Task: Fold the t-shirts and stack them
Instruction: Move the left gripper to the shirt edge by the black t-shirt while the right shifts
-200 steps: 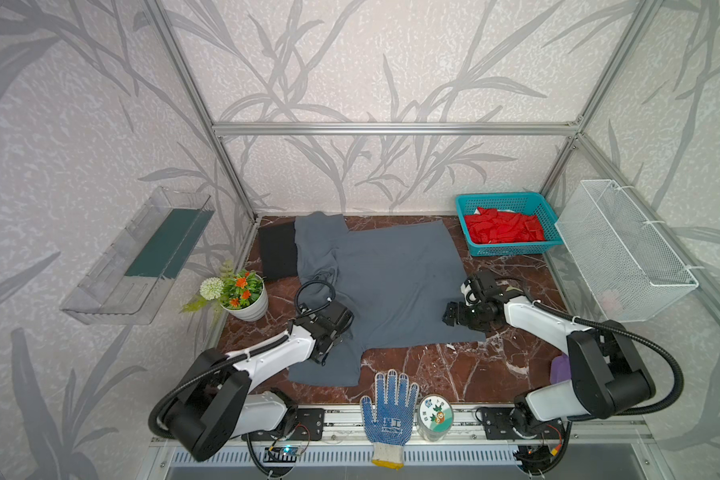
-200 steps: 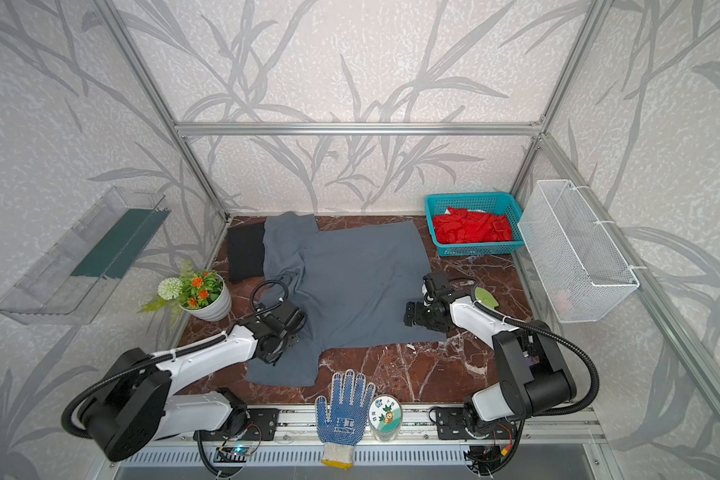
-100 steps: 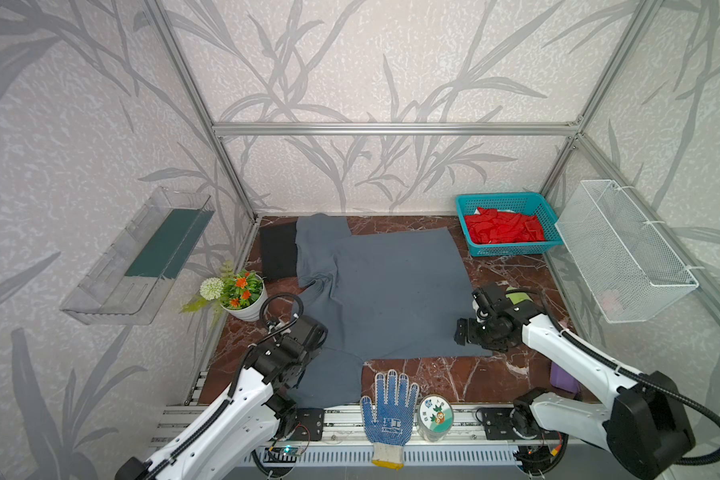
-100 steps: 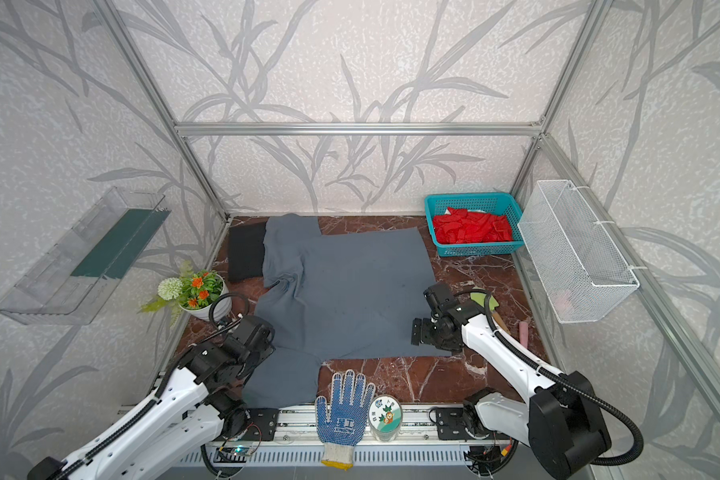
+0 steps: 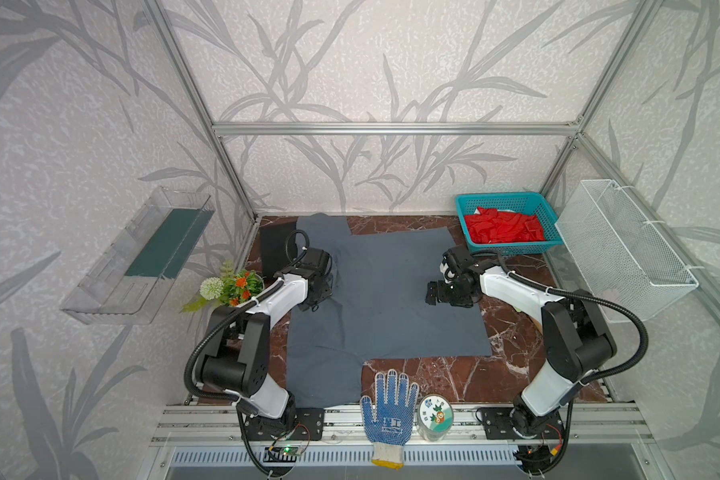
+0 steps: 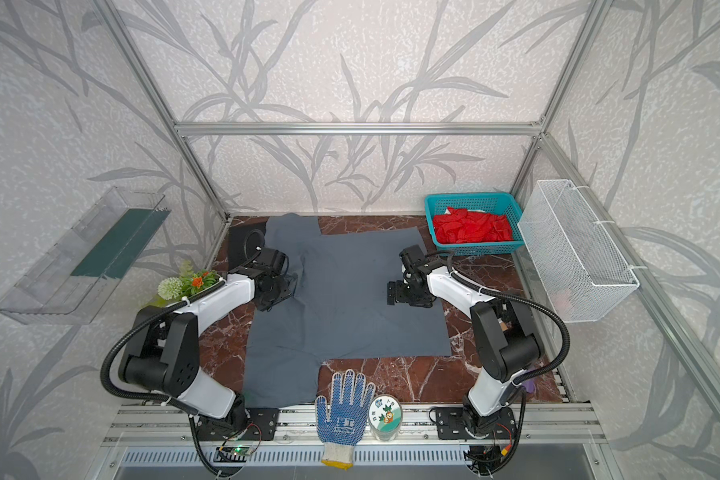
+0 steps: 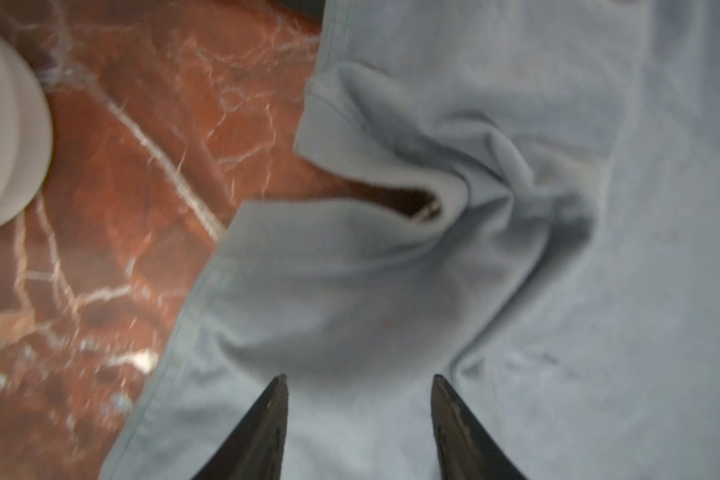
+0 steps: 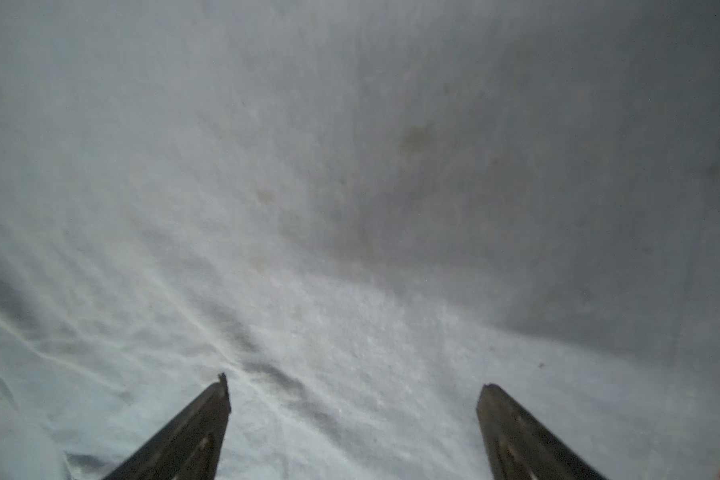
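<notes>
Red-brown marble tabletop [image 5: 512,332] fills the floor of a leaf-papered booth, with a flower pot [image 5: 233,286] at its left edge. Just behind the pot lies the black t-shirt [image 5: 273,249], a small dark rectangle. Just right of the pot, the left gripper [image 7: 359,376] hangs over the collar end of the grey t-shirt [image 5: 383,291]. Its jaws stand partway apart, with puckered cloth below them and nothing pinched; whether the tips touch the cloth I cannot tell. The grey shirt lies spread flat to the right of the pot. Its body runs away from the pot, collar nearest and hem farthest, with one sleeve pointing back and one forward. Farther right of the pot, over the hem half, the right gripper [image 8: 355,379] is spread wide and empty above smooth cloth. By my reading, each arm has its own end within reach: the left the collar, the right the hem.
</notes>
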`<control>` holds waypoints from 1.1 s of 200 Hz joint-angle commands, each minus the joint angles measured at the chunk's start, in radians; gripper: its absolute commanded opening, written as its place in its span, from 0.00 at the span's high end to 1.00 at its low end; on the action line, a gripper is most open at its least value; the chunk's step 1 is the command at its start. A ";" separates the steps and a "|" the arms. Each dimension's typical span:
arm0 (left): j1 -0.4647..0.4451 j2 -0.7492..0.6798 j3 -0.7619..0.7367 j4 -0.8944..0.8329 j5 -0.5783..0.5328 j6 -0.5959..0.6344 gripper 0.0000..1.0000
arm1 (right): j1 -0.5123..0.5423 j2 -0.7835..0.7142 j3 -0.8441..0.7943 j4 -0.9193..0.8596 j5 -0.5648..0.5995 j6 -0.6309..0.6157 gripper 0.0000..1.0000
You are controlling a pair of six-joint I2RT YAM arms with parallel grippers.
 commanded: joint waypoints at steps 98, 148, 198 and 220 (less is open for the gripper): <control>0.127 0.154 0.022 -0.081 -0.076 -0.154 0.47 | -0.053 0.060 -0.106 0.043 -0.038 0.031 0.06; 0.151 -0.002 -0.170 -0.058 -0.074 -0.201 0.49 | -0.051 0.001 -0.248 0.059 -0.050 0.082 0.06; 0.150 -0.106 -0.250 -0.057 -0.039 -0.166 0.49 | 0.005 -0.185 -0.426 0.029 -0.008 0.152 0.06; 0.151 -0.175 -0.274 -0.076 -0.026 -0.150 0.49 | 0.017 -0.297 -0.495 -0.003 0.015 0.176 0.06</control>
